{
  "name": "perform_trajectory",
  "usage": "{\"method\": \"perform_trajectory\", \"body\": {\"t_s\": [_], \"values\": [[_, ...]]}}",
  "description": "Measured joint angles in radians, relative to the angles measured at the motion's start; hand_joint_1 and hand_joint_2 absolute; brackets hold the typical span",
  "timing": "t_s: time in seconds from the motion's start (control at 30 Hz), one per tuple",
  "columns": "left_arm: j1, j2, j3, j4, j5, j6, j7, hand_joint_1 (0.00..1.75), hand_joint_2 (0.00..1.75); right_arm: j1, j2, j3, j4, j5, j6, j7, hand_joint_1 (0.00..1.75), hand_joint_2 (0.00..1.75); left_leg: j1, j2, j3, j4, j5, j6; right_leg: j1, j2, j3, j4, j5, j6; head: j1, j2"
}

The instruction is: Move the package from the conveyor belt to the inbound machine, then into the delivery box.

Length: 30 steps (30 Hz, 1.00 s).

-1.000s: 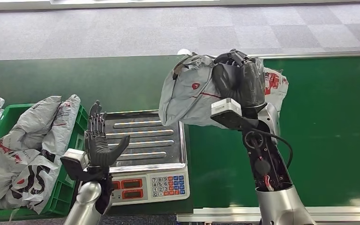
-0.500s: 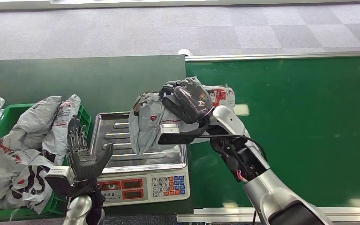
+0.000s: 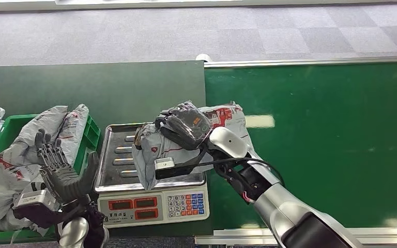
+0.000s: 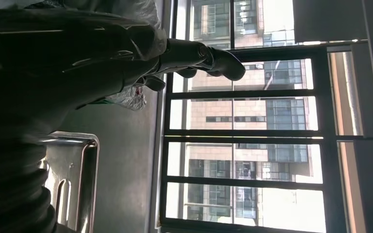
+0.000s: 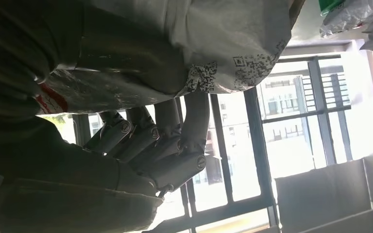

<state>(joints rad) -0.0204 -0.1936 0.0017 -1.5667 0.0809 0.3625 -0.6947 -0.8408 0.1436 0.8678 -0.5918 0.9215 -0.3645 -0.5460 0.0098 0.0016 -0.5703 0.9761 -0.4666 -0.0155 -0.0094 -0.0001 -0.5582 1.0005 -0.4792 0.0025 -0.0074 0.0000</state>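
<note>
- Package point(image 3: 157, 144): grey poly mailer, soft and crumpled, red logo marks; centre of the head view, draped over the right part of the scale tray point(image 3: 115, 155), one end spilling past the tray edge toward the belt
- Right hand point(image 3: 186, 124): fingers wrapped over the top of the package, grasping it; right wrist view shows the fingers point(image 5: 145, 141) curled under the bag, printed codes on the bag's label side
- Left hand point(image 3: 62, 170): lower left of the head view, palm up, fingers spread, holding nothing; hovers between the crate and the scale
- Progress, my read: belt-to-machine leg nearly done; package off the conveyor belt point(image 3: 315, 139) and on or just touching the tray, cannot tell whether its weight is fully down; release not yet made; transfer to the green crate point(image 3: 90, 135) at left is all still to do
- Materials: tray is ribbed stainless steel, shiny; scale front has red displays and a keypad point(image 3: 186, 203); belt is matte green; crate is green plastic, already piled with similar grey mailers point(image 3: 41, 150)
</note>
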Motion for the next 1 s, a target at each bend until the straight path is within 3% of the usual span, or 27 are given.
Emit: {"method": "perform_trajectory", "body": {"t_s": [0.4, 0.67, 1.0], "values": [[-0.001, -0.012, 0.0, -0.007, -0.01, -0.027, 0.0, 0.0, 1.75, -0.045, 0.05, 0.05, 0.155, 0.06, -0.009, 0.11, 1.75, 1.75, 0.0, 0.0, 0.0, 0.0, 0.0, 0.0, 0.0, 0.0, 0.0, 0.0, 0.0, 0.0, 0.0, 0.0], [-0.006, -0.014, -0.002, -0.001, -0.012, -0.032, 0.0, 0.0, 1.75, -0.052, 0.052, 0.06, 0.202, 0.065, -0.006, 0.127, 1.75, 1.75, 0.0, 0.0, 0.0, 0.0, 0.0, 0.0, 0.0, 0.0, 0.0, 0.0, 0.0, 0.0, 0.0, 0.0], [-0.042, -0.022, -0.021, 0.036, -0.018, -0.044, 0.0, 0.0, 1.75, -0.064, 0.077, 0.065, 0.246, 0.07, 0.084, 0.173, 1.75, 1.75, 0.0, 0.0, 0.0, 0.0, 0.0, 0.0, 0.0, 0.0, 0.0, 0.0, 0.0, 0.0, 0.0, 0.0]]}}
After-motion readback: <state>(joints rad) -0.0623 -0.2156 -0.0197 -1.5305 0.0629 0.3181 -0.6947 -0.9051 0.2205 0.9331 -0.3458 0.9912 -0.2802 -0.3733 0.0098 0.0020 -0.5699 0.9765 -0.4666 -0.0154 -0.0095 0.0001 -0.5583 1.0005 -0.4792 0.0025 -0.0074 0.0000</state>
